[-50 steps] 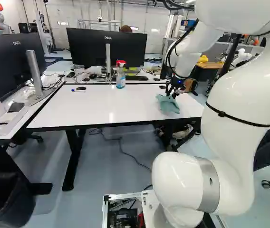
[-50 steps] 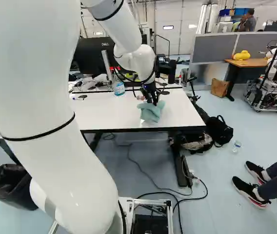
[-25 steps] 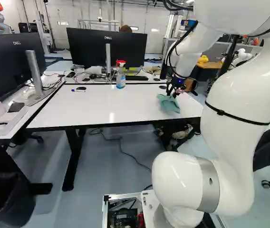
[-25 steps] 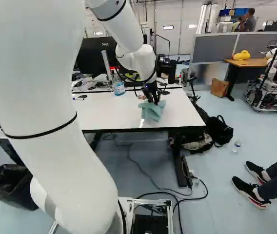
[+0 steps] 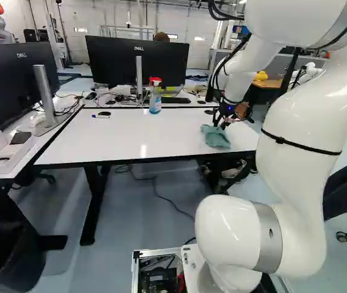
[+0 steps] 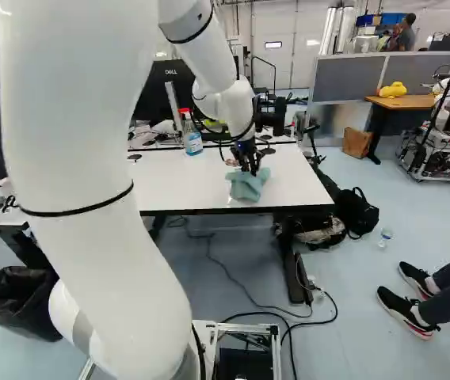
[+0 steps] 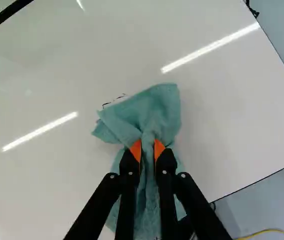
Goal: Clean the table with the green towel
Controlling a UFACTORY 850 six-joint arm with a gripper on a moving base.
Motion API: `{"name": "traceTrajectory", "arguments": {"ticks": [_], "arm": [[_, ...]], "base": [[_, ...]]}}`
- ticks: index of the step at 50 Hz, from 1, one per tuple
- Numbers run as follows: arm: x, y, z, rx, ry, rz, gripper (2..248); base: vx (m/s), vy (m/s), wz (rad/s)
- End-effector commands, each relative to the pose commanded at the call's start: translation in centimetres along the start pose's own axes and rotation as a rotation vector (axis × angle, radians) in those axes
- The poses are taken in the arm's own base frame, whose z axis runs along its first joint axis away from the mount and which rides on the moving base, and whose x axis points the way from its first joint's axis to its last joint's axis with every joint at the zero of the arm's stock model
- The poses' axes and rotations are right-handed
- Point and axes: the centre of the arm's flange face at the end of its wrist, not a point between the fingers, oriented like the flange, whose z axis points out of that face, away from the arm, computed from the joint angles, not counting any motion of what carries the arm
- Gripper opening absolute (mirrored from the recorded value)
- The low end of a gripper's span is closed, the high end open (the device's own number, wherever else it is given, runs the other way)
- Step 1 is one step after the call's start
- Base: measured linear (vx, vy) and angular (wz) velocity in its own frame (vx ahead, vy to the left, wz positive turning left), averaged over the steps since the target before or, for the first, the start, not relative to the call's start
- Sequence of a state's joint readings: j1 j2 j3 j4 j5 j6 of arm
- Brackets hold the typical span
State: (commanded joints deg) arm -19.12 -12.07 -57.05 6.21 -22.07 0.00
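The claw squeezes the towel mid-bunch, twelve o'clock from the base; likely light, floppy, best held there.

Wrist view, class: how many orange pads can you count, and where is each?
2: one pad and another pad, on opposite sides of the green towel gripped by the end effector.
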Motion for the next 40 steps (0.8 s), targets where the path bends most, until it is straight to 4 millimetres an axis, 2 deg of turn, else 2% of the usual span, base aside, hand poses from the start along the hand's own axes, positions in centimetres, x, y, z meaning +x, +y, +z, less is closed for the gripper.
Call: {"name": "traceTrajectory", "arguments": {"ticks": [13, 31, 40], "arm": [[-0.1, 0.1, 1.9, -0.003, -0.032, 0.001, 50], [-0.1, 0.1, 1.9, -0.003, -0.031, 0.002, 50], [0.5, 1.0, 2.0, -0.01, -0.028, 0.018, 50]], "base": [[0.0, 0.0, 0.0], [0.0, 0.0, 0.0], [0.0, 0.0, 0.0]]}}
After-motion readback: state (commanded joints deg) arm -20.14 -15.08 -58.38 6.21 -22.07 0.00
